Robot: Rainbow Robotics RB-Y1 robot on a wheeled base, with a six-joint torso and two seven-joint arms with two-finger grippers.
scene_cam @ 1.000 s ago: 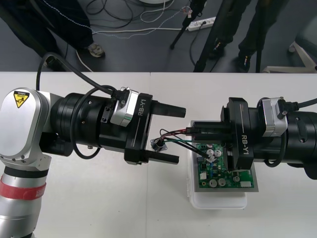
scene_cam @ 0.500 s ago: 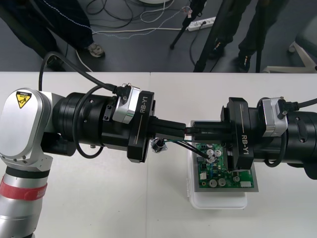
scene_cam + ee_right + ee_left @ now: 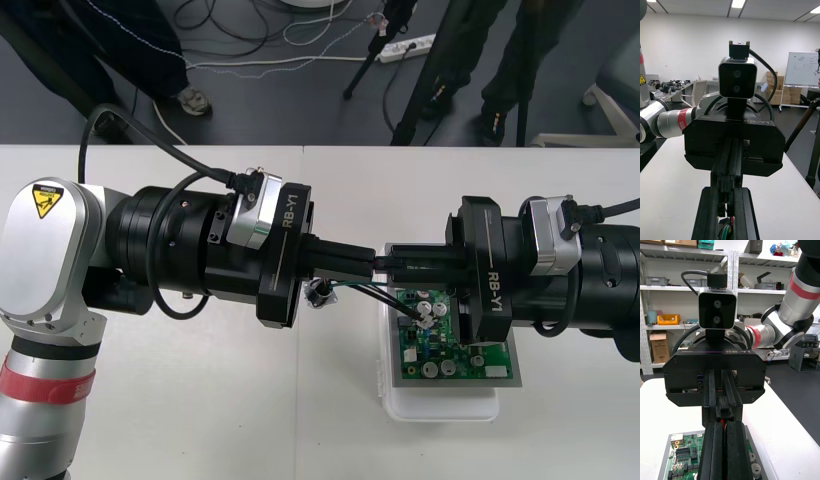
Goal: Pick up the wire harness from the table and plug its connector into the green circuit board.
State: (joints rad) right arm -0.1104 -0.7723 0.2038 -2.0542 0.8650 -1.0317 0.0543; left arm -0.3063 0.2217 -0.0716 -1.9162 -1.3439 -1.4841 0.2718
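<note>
Two grippers meet tip to tip beside your green circuit board (image 3: 450,350). Right gripper (image 3: 395,262) fingers clamp the wire harness (image 3: 365,290); left gripper (image 3: 362,260) fingers are pressed together, the socket (image 3: 318,293) hanging just beneath.

Since a second ago, the left gripper (image 3: 372,262), just left of the circuit board (image 3: 450,355), has closed. Its two fingers (image 3: 340,258), which were spread wide on either side of the harness (image 3: 318,294), now lie pressed together. Their tips meet the right gripper (image 3: 390,262) at the board's far left corner. The harness's red wire loop is now covered by them.
</note>
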